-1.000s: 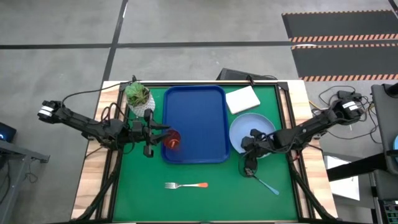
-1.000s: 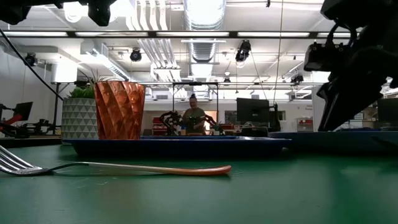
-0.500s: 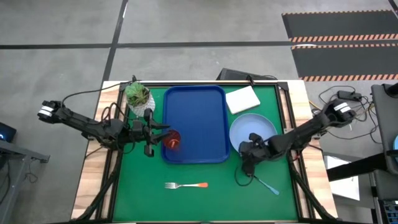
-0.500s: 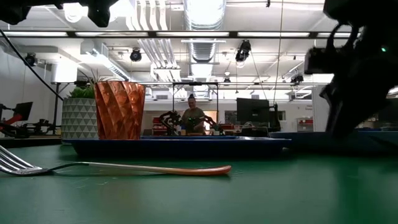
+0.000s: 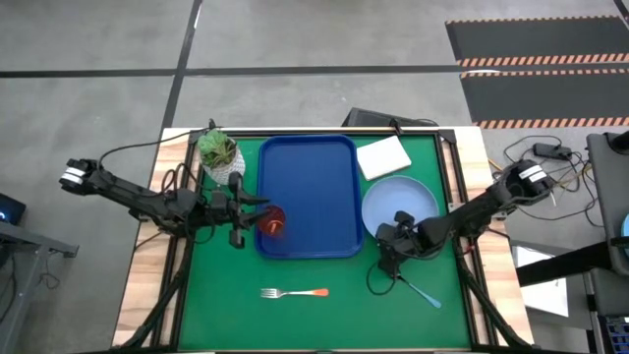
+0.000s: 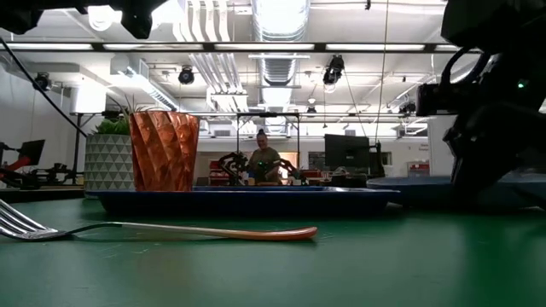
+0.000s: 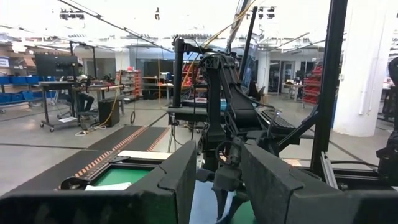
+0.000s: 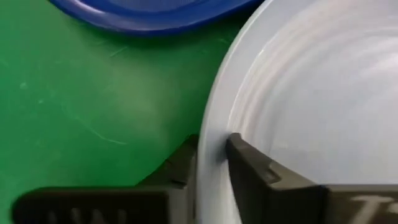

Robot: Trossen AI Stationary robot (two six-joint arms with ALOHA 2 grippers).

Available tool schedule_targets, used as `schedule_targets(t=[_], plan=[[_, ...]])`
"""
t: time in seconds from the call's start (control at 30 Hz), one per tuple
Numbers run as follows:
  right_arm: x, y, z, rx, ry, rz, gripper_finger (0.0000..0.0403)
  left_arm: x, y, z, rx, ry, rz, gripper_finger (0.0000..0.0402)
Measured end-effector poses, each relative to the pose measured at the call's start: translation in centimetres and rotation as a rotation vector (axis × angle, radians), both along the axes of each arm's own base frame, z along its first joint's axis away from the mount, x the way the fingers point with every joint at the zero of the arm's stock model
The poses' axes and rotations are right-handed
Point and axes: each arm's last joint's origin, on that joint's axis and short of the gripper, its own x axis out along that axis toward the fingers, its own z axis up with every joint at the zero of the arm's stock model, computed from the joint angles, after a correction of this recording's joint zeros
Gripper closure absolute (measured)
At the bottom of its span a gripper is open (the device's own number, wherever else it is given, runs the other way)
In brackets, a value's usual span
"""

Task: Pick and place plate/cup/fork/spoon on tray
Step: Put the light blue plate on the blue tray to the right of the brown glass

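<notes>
Plate [image 5: 401, 204]: pale blue, round, shallow-rimmed; lies on the green tabletop [image 5: 324, 315] just beside the deep-blue tray [image 5: 307, 157], on its right. Likely light and stiff with a smooth, slippery face; the thin rim is the only purchase, and a one-edge hold would probably let it tip or slide.

Right gripper [image 8: 211, 152]: at the plate's near-left edge, fingers [image 8: 249, 168] narrowed astride the rim, one inside and one outside. Whether they truly pinch it cannot be told.

Cup [image 5: 274, 224]: red-brown, ribbed, translucent; stands in the tray's near-left corner.

Left gripper [image 5: 257, 214]: just beside the cup, on the tray's left edge. Its finger state cannot be told from the views; the wrist view shows only finger backs and no cup.

Fork [image 5: 294, 293]: orange handle, alone on the tabletop near the front.

Spoon [image 5: 423, 291]: blue handle showing; its bowl is hidden under the right arm.

Potted plant [image 5: 217, 149] and white square pad [image 5: 383, 156]: at the far side, apart from the work.
</notes>
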Motion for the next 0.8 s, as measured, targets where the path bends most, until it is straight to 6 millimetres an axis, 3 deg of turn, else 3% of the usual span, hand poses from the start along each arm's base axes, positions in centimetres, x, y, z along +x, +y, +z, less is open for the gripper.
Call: schedule_targets(t=[0.13,0.4,0.6,0.8], plan=[[-0.3,-0.1,0.9,-0.015,-0.022,0.037,0.0387,0.1,0.0,-0.1,0.001,0.005,0.0,0.0292],[0.2,-0.1,5.6,-0.136,0.038,0.059,0.0393,-0.1,0.0,0.1,0.041,-0.004,0.012,0.0292],[2.8,-0.3,8.3,-0.197,-0.008,0.153,0.0394,-0.5,0.2,0.5,0.057,-0.021,0.031,0.0292],[6.4,-2.1,9.6,-0.273,0.011,0.231,0.0394,-0.9,0.3,0.8,0.084,-0.04,0.04,0.0292]])
